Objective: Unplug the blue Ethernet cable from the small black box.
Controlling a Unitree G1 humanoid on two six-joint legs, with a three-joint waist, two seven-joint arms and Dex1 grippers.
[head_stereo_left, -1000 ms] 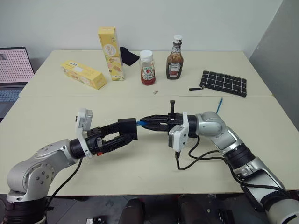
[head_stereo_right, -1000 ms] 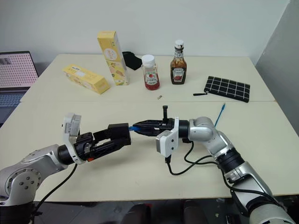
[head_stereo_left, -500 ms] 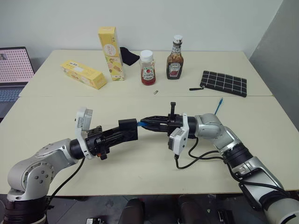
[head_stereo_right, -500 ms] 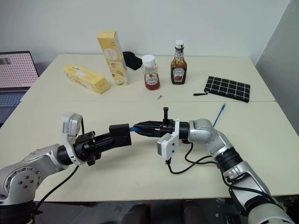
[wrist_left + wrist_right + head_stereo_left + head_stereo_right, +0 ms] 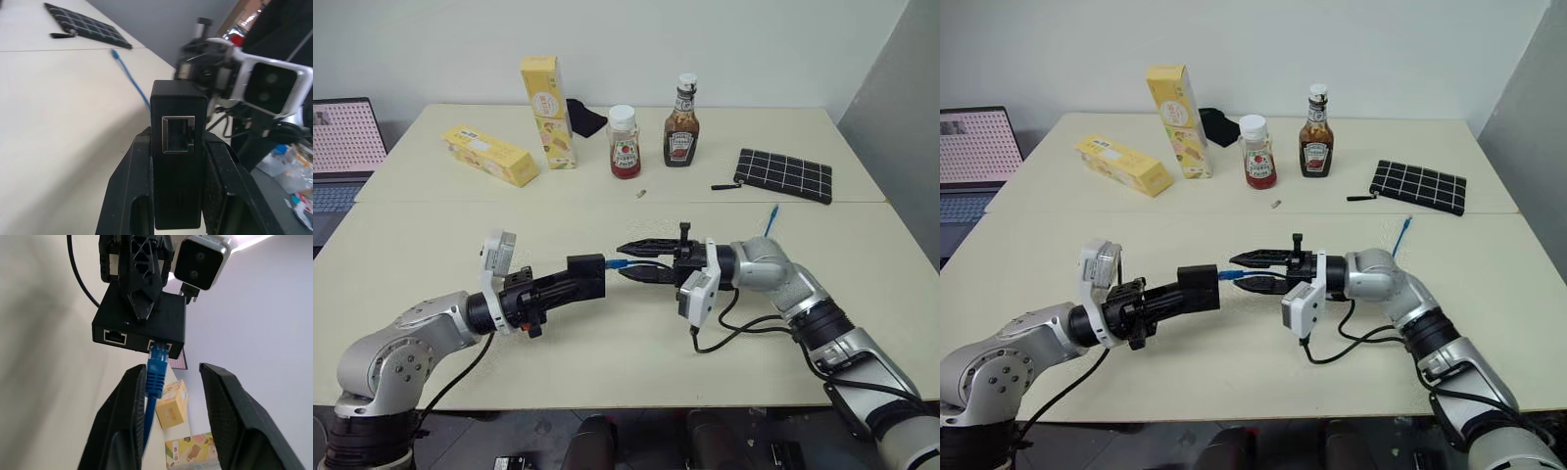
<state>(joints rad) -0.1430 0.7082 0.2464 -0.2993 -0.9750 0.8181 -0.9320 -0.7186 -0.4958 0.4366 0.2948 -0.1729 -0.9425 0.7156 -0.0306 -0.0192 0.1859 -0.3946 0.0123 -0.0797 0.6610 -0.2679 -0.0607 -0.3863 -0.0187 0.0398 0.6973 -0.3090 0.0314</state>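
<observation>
The small black box (image 5: 586,276) is held above the cream surface (image 5: 607,362), near its front middle, and the left gripper (image 5: 1197,290) has its fingers closed on the two sides of the box. The long axis of the box lies across these fingers, and its port side points toward the right gripper (image 5: 628,260). In the right wrist view this side carries two ports next to each other: one is free, and the plug of the blue Ethernet cable (image 5: 156,374) is at the mouth of the other one. I cannot tell if the plug still sits fully inside.

The fingers of the right gripper are spread apart, one on each side of the plug, and they do not press it. The cable runs from the box toward the right arm and most of it is hidden behind this arm. Its far end (image 5: 771,217) lies on the surface behind the arm, pointing toward the black pouch with white grid lines (image 5: 782,174).
</observation>
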